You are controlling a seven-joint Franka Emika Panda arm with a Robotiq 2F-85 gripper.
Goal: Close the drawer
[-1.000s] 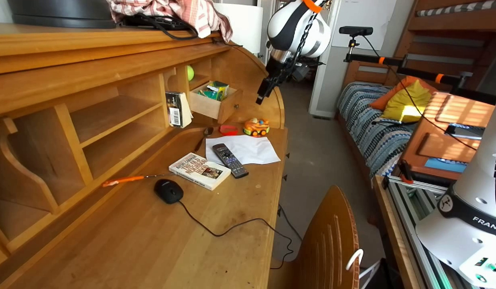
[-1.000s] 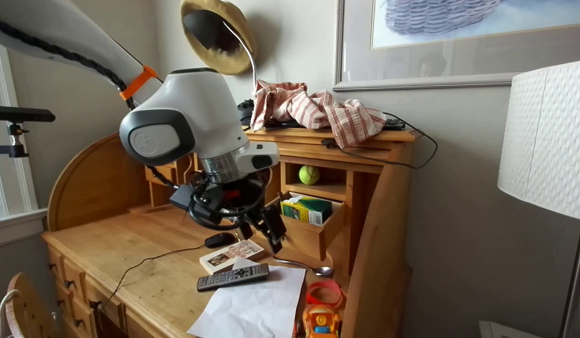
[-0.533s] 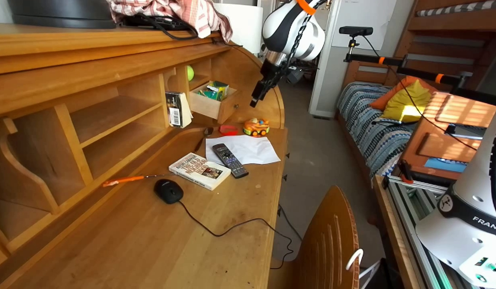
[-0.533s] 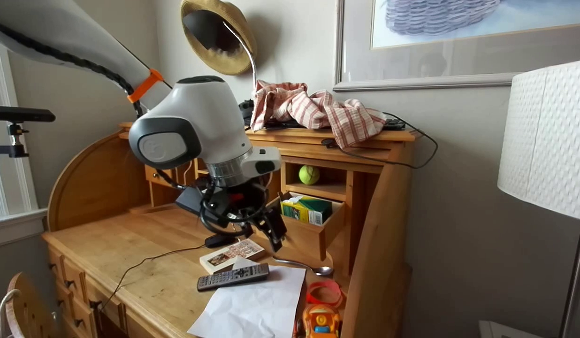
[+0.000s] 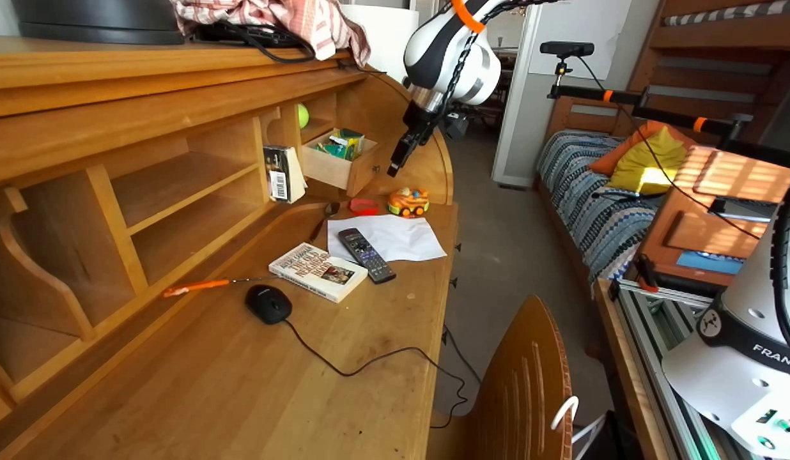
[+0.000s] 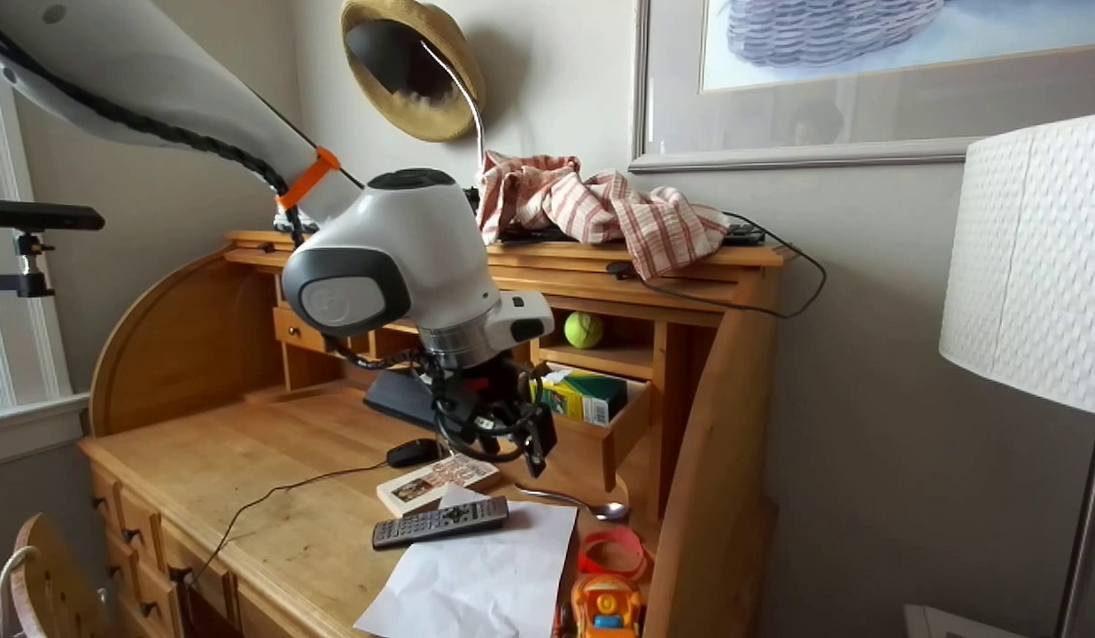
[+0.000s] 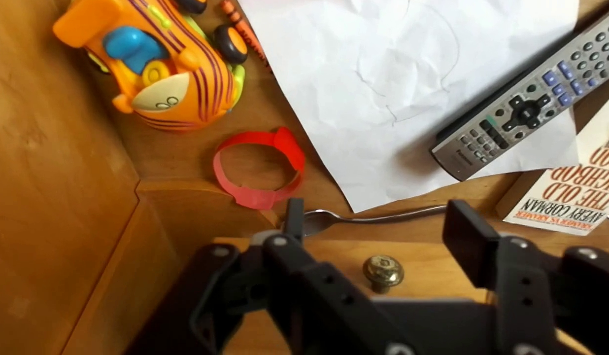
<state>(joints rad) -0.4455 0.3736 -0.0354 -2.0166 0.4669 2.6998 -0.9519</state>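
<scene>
A spread hand near the open drawer

In an exterior view, the drawer is at the left of the hand, with a gap visible between the two. It stands out from the wooden cubbies, which continue further to the left. Below the hand, on the surface, there is an orange toy car. Further down lie a sheet of white paper and a remote control, which rests partly on the paper. A flat book lies further from the hand, and a black mouse is further still.

In an exterior view, where a tennis ball sits higher than the hand, in the compartment above the drawer, the hand hides a part of the drawer's front. A yellow and green box is inside the drawer, above the hand and to its right.

In the wrist view, the fingers are spread wide apart, and the round metal knob of the drawer appears in the space between them. Whether they touch the drawer cannot be told from here. A spoon lies under the fingertips. A red band is beyond them, to the left, and the toy car is further behind it.
</scene>
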